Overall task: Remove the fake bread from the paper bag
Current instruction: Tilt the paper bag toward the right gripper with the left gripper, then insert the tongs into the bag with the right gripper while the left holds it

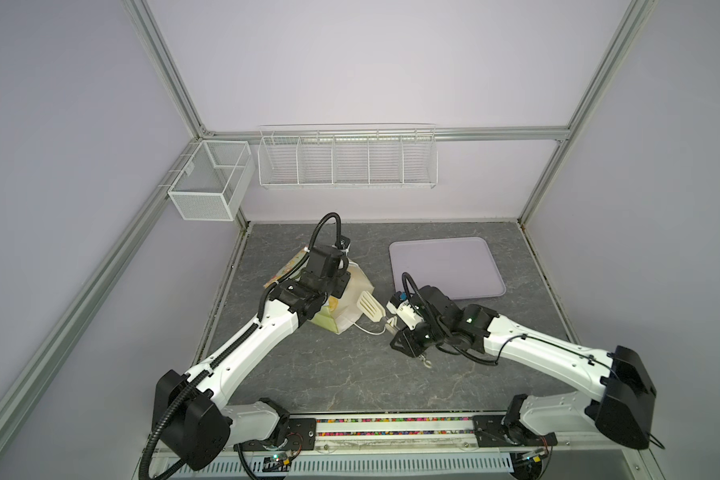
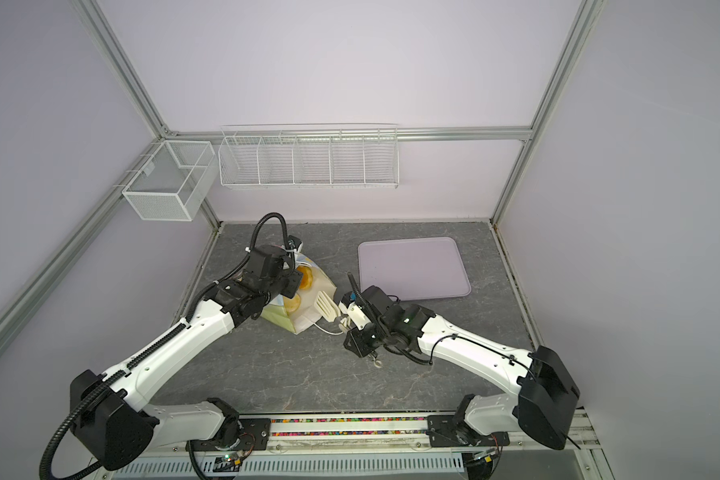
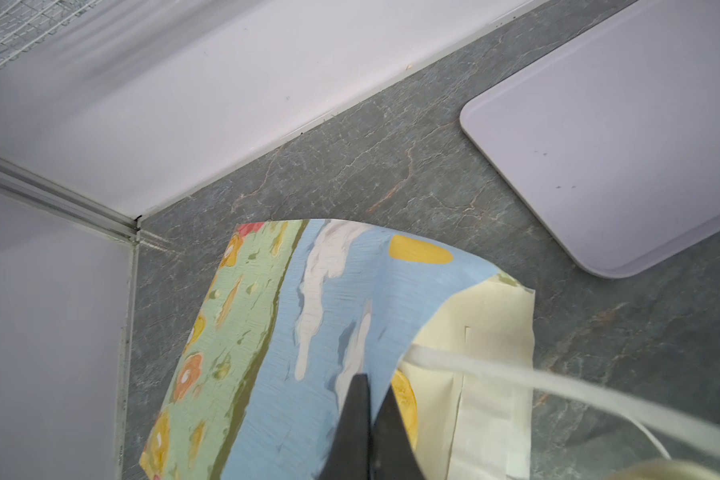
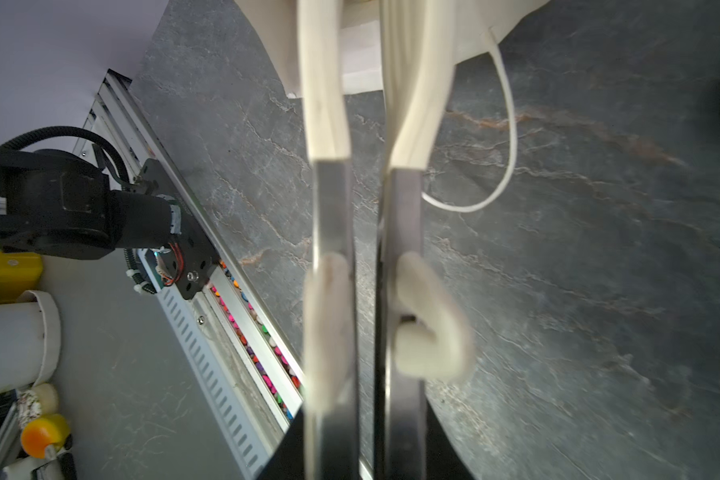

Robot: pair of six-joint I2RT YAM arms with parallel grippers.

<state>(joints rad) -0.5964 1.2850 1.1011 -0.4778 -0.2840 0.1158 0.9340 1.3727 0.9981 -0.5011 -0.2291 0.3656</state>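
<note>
**Fig. Left gripper and tongs at the mouth of the paper bag**

**Left gripper** (image 3: 375,384): the dark jaws are closed tight, pinching the printed wall of the paper bag (image 2: 281,322) at its rim. Blue-sky and white-cloud print lies directly ahead of the jaws. A white cord handle (image 3: 516,376) runs across just beside them.

**Right gripper** (image 1: 370,308): the jaws hold cream-tipped tongs, parted by a narrow gap, with their tips at the bag's open mouth, close to its white lining. Only table and white paper show through the gap. A second cord loop (image 4: 510,124) lies slack on the table just beside these tongs.

**Fake bread** (image 2: 305,277): two golden pieces show in a top view. They sit inside the bag, beyond the tips of the tongs and beneath the left wrist. The left arm and the paper hide anything else the bag contains.

**Surface:** the table (image 1: 350,374) is grey with pale veins, like stone. A flat lilac tray (image 1: 445,266) lies on it on the far side of the right gripper, well apart from the left jaws.

**Room:** lilac walls are set in an aluminium frame. A white wire rack (image 1: 348,160) hangs on the back wall and a white mesh basket (image 1: 208,180) on the left wall, high above and well beyond both pairs of jaws.
</note>
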